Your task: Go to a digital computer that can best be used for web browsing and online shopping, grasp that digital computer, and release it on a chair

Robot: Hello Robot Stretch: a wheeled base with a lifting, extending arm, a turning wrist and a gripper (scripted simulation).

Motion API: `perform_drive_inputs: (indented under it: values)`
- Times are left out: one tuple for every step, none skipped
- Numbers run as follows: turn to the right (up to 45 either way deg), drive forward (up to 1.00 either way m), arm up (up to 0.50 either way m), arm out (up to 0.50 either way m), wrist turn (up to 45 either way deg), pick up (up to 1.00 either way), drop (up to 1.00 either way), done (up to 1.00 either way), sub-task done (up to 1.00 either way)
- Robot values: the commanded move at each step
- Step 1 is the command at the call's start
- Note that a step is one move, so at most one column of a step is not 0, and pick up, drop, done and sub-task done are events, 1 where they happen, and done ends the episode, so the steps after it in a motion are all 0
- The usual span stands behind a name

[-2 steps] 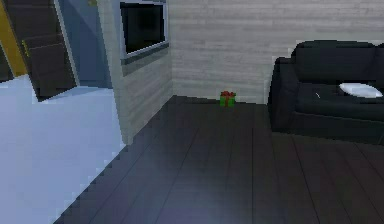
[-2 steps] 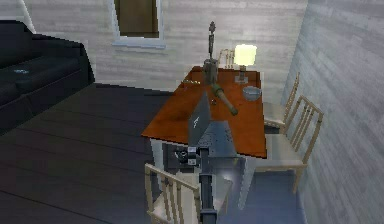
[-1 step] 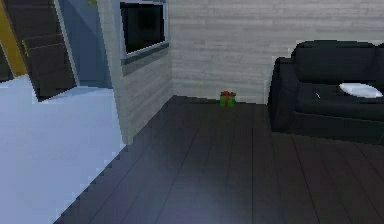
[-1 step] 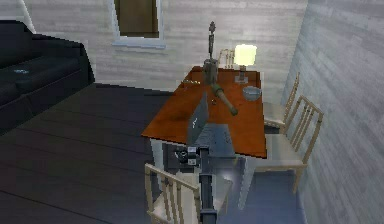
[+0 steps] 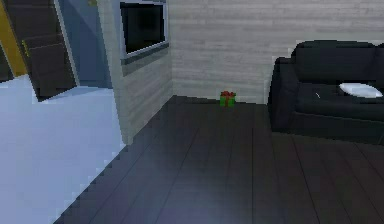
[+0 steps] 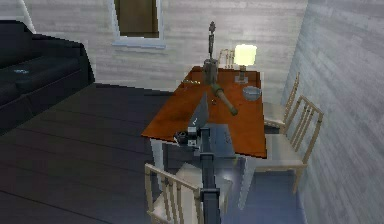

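Gripper (image 6: 186,135) sits at the near end of the orange table (image 6: 175,110), with small items behind it, so I cannot tell its grip or whether it holds anything. Just to its right stands a grey-blue panel (image 6: 224,140), which may be the computer. Beyond it are a bat-shaped thing (image 6: 224,97) and a lamp (image 6: 245,55). A chair (image 6: 168,195) stands nearer than the gripper.

The robot's dark arm (image 6: 207,172) reaches over the near end of a red-brown table (image 6: 175,110), its gripper (image 6: 184,136) near a grey slab (image 6: 224,140); whether it holds anything is unclear. Pale chairs (image 6: 300,125) flank the table, with a lit lamp (image 6: 245,55) at its far end and a black sofa (image 6: 40,65) left.
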Motion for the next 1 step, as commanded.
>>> perform_drive_inputs:
  values:
    - [0.0, 0.0, 0.0, -0.08, 0.0, 0.0, 0.0, 0.0, 0.0]
